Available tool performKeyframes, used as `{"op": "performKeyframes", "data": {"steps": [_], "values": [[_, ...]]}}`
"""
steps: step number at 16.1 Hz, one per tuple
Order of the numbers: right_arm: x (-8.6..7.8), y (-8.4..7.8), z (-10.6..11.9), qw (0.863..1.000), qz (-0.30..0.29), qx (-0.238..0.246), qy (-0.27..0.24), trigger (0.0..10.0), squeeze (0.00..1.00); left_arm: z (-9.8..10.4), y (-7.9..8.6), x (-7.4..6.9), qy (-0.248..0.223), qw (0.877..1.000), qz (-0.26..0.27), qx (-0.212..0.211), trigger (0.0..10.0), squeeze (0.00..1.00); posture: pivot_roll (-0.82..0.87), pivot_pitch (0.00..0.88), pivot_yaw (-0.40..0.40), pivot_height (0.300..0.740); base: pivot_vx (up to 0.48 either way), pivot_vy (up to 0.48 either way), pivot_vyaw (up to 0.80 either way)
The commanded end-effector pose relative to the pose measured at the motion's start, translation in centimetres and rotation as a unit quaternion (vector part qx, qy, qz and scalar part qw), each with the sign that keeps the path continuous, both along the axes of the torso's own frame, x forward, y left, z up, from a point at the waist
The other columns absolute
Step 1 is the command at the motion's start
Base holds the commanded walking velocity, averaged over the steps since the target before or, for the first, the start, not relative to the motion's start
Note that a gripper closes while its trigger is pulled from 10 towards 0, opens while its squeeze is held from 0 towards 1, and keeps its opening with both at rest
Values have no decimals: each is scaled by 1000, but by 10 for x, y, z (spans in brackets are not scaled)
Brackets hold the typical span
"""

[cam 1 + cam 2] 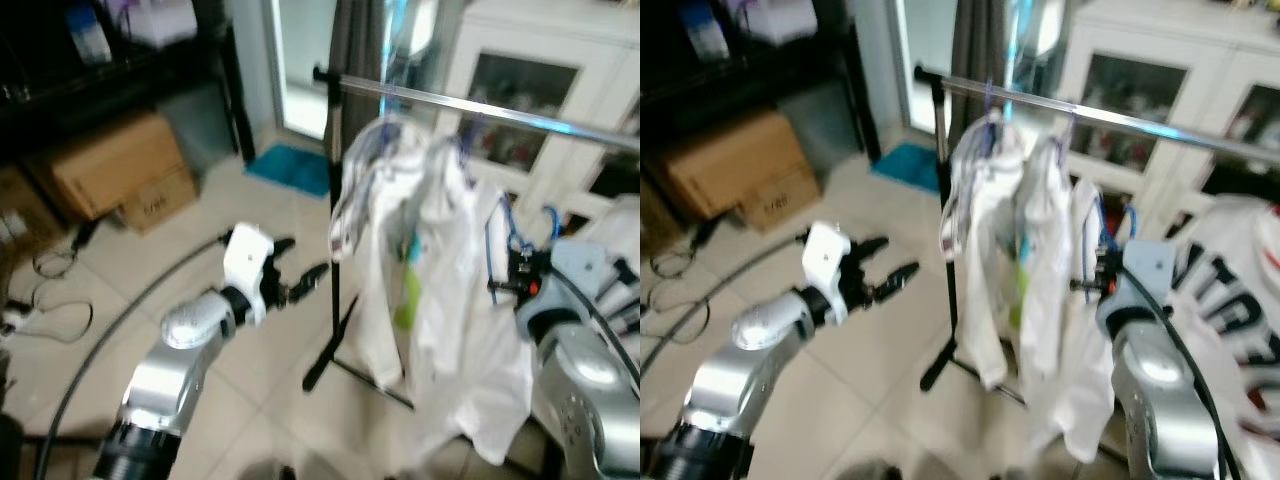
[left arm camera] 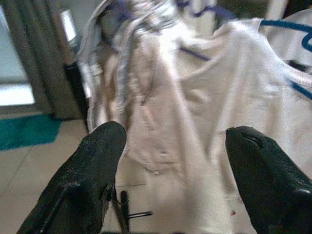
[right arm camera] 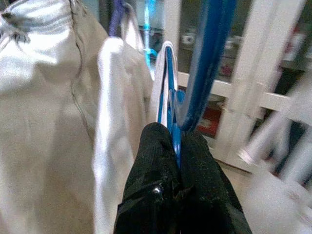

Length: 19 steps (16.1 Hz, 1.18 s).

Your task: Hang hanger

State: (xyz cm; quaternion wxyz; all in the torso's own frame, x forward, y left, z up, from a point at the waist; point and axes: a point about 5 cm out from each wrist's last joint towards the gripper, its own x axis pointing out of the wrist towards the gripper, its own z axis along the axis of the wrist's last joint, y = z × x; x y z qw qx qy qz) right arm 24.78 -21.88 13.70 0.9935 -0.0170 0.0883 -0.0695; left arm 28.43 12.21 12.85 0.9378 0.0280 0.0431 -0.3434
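Below the rail [image 1: 480, 105], toward its right end, the right gripper [image 3: 176, 146] has its two fingers pressed together on the blue hanger [image 3: 169, 92], pinching the plastic just under the hook. A white shirt [image 1: 470, 330] hangs from that hanger and drapes down in front of the right arm, so the garment's weight is carried by the pinch alone. Holding it high on the neck looks deliberate: the hook stays free and roughly upright, ready to be lifted over the bar. The hook sits lower than the rail and has not caught it yet, so the hanging step is not done.

Other clothes [image 1: 985, 230] already hang near the rail's left end, next to the black stand [image 1: 333, 230], which leaves the open stretch of bar to the right as the likely spot.

Just to the left of the stand, the left gripper [image 1: 300, 280] is held out over the tiled floor [image 1: 270, 210] with its fingers [image 2: 92, 170] spread wide and nothing between them. It points at the hanging clothes, perhaps to steady or part them. Motion blur softens the head views.
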Motion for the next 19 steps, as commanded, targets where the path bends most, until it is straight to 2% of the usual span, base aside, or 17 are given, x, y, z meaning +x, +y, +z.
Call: {"op": "performKeyframes", "data": {"steps": [1,12,13,15,16,17,18,19], "values": [[1,1,7,1000,3,-8,-21,0,0,2,2,1,-2,1000,2,6,10000,0,-173,0,29,740,-300,0,0],[0,11,-2,999,35,-12,2,0,0,0,1,-1,4,1000,-3,9,10000,0,-170,0,31,740,-300,0,0],[0,13,-2,999,46,-14,2,0,0,0,1,-1,4,1000,-4,11,10000,0,-171,0,32,740,-262,0,0],[5,23,8,994,106,-12,-21,0,0,3,-1,7,-12,1000,-14,20,10000,0,-172,0,34,740,0,0,0],[6,26,11,992,126,-11,-26,0,0,6,-3,9,-21,999,-25,20,10000,106,-172,0,36,740,0,0,0],[8,33,16,986,161,-5,-37,0,0,10,-6,16,-33,998,-31,32,10000,1000,-175,0,39,740,0,0,0],[9,38,19,983,181,3,-44,0,0,11,-8,21,-41,998,-32,44,10000,1000,-179,0,45,740,0,0,0],[10,51,30,970,234,23,-66,0,0,18,-12,37,-65,996,-15,59,10000,1000,-182,0,46,740,0,0,0]]}}
